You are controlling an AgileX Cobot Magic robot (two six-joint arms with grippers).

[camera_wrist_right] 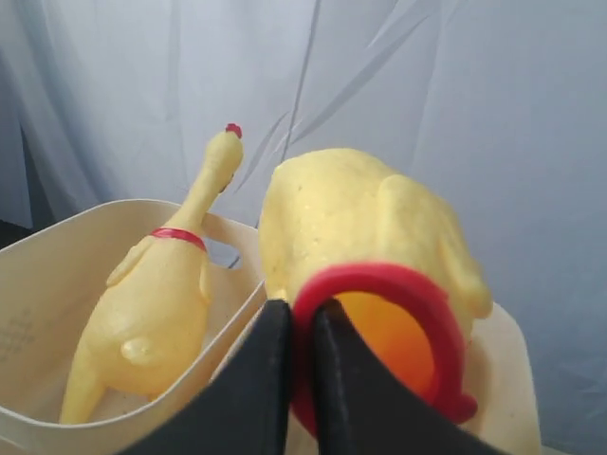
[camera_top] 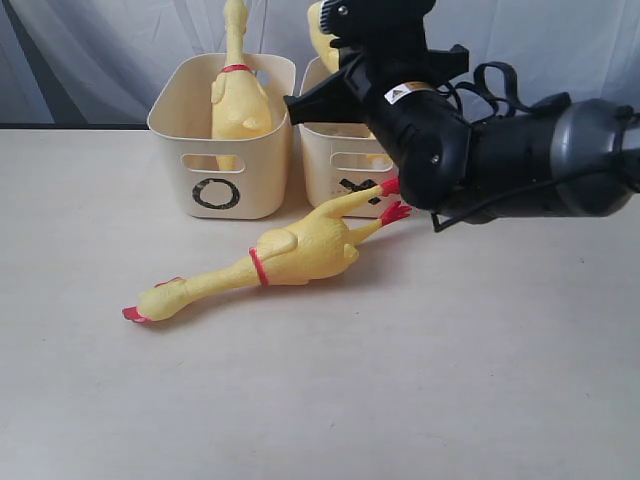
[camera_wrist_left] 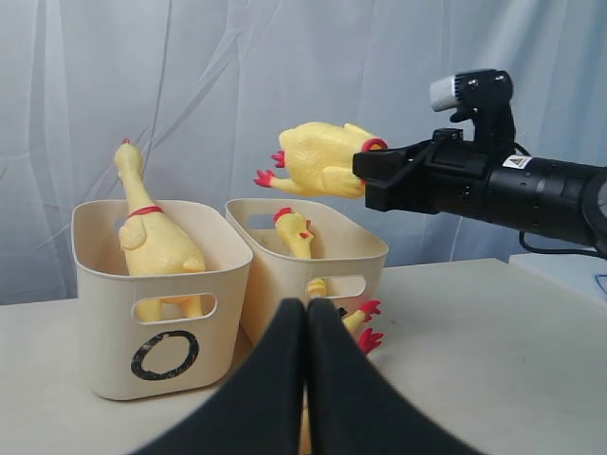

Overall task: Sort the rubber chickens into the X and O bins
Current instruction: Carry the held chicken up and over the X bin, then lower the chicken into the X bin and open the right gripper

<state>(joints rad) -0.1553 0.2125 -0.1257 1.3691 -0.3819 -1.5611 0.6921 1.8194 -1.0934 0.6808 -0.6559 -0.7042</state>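
My right gripper (camera_wrist_right: 302, 318) is shut on the red neck ring of a rubber chicken (camera_wrist_left: 318, 156) and holds it in the air above the X bin (camera_wrist_left: 365, 251). Another chicken's head (camera_wrist_left: 294, 232) pokes up inside that bin. In the O bin (camera_top: 222, 140) a chicken (camera_top: 238, 95) stands neck up. One more chicken (camera_top: 290, 255) lies on the table in front of the bins, its red feet against the X bin. My left gripper (camera_wrist_left: 305, 313) is shut and empty, well above the table and facing both bins.
The right arm (camera_top: 520, 160) reaches in from the right and covers much of the X bin in the exterior view. A pale curtain (camera_top: 120, 50) hangs close behind the bins. Bare tabletop (camera_top: 400, 380) stretches in front of the lying chicken.
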